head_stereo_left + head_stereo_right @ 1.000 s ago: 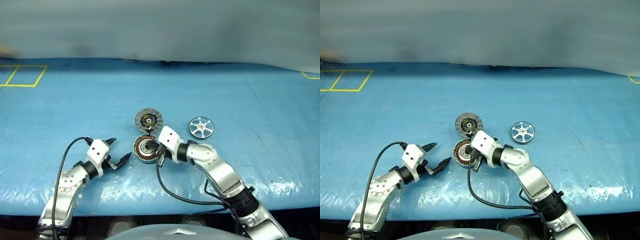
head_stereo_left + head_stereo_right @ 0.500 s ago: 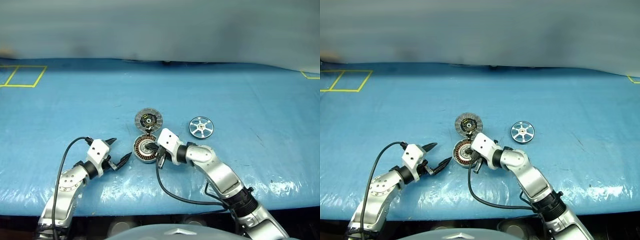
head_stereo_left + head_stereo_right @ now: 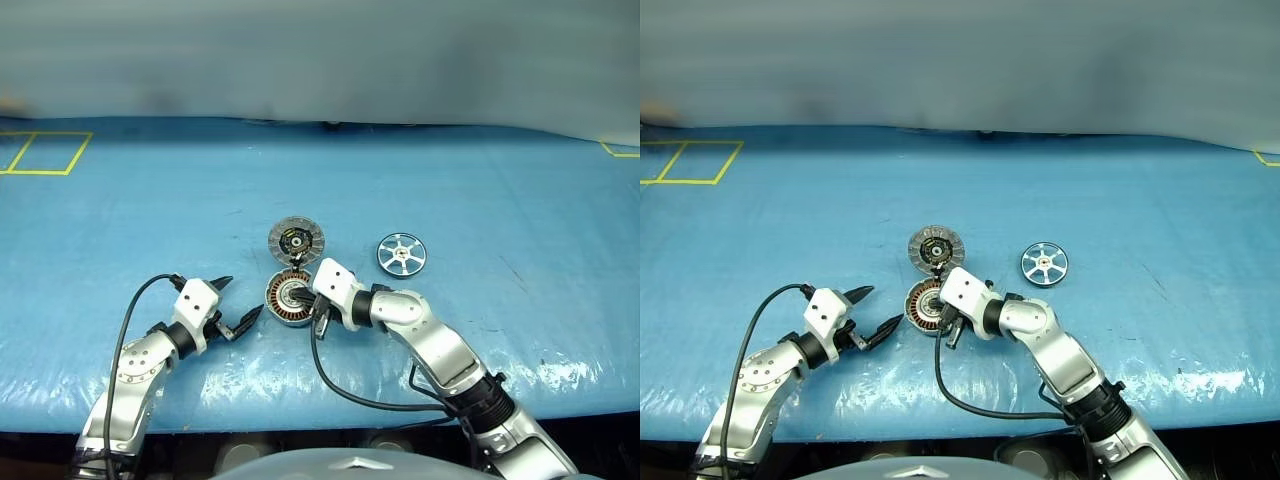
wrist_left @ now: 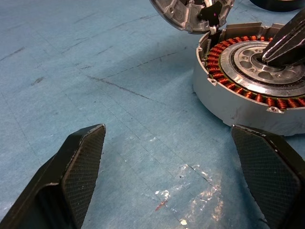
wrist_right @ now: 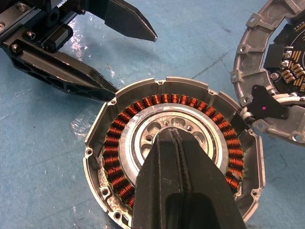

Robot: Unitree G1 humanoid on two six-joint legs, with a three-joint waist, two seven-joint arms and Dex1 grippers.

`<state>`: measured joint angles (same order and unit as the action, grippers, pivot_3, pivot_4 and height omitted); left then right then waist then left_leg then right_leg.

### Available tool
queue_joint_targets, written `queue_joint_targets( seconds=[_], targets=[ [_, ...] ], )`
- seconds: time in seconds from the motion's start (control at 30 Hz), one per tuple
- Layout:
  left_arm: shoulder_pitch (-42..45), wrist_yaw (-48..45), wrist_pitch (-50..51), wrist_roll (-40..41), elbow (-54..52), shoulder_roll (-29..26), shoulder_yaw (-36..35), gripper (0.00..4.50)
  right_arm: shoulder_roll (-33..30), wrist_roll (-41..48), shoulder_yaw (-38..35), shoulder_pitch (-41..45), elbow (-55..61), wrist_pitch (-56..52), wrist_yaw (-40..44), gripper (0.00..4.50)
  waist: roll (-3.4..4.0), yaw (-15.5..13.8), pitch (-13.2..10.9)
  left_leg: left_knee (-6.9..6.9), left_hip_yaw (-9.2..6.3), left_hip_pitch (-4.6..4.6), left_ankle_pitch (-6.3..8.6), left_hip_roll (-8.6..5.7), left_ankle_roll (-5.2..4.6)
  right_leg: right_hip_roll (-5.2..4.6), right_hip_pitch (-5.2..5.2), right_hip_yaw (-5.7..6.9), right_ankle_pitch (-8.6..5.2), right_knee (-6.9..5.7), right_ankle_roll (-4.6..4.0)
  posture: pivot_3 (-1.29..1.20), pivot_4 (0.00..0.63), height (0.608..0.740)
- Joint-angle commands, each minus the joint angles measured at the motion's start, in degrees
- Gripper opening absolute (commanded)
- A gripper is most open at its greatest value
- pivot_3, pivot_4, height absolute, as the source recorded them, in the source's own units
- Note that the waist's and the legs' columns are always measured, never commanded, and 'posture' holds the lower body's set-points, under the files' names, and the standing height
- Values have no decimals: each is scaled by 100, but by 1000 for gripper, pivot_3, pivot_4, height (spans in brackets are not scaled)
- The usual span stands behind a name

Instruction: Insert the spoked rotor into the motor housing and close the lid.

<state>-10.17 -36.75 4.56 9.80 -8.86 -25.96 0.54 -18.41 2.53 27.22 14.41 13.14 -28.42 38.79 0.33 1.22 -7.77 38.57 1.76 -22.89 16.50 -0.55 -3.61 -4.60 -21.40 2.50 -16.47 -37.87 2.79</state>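
Spoked rotor (image 3: 402,254) apart from open-lidded (image 3: 297,239) housing (image 3: 283,300).

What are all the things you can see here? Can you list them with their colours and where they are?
motor housing: one, grey cup with copper windings around a silver hub, on the blue cover near the middle, open.
lid: one, grey ribbed disc with a dark centre, lying open just behind the housing and joined to it.
spoked rotor: one, shiny silver, on the cover to the right of the lid, apart from the housing.
blue cover: one, blue, spread over the whole table.
yellow tape marks: yellow, at the far left and far right corners.
left gripper: black fingers, open, left of the housing.
right gripper: black fingers, shut, tips at the housing's silver hub.
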Motion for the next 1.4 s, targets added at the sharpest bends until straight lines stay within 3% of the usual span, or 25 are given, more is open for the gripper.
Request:
queue_joint_targets(
  seconds=[0.03, 0.77, 1.2, 1.23, 1.4],
  targets=[
    [-12, 14, -53, 25, -62, 10, -23, 4500, 48, 41, 21, 68, 180, 1, 57, 22, 0, 1, 0, 0, 0, 0, 0, 0, 0, 0, 0, 0, 0, 0, 0, 0, 150, 740],
    [152, -795, 360, 809, -981, -518, -105, 4500, 220, 419, -688, -78, 604, -46, -274, 22, 1, -5, -1, 0, 0, -1, 0, -1, 1, 0, 0, 0, 0, 0, 0, 0, 150, 740],
    [512, -1198, 432, 821, -635, -508, 208, 231, 64, 327, -593, -397, 637, -66, -401, 0, 1, -9, -1, 1, 0, -1, -2, -1, 1, 5, 1, 1, 0, -2, 0, 0, 150, 740],
    [506, -1178, 426, 807, -618, -508, 209, 51, 78, 327, -563, -402, 638, -66, -401, 0, 1, -10, -1, 1, 0, -1, -2, -1, 1, 5, 1, 1, 0, -2, 1, 0, 150, 740],
    [588, -1229, 429, 775, -501, -457, 341, 51, 120, 312, -476, -376, 566, -29, -402, 0, 1, -29, -1, 3, 0, -1, -3, -1, 1, 6, 2, 1, 0, -2, 1, 0, 150, 740]
  ],
)
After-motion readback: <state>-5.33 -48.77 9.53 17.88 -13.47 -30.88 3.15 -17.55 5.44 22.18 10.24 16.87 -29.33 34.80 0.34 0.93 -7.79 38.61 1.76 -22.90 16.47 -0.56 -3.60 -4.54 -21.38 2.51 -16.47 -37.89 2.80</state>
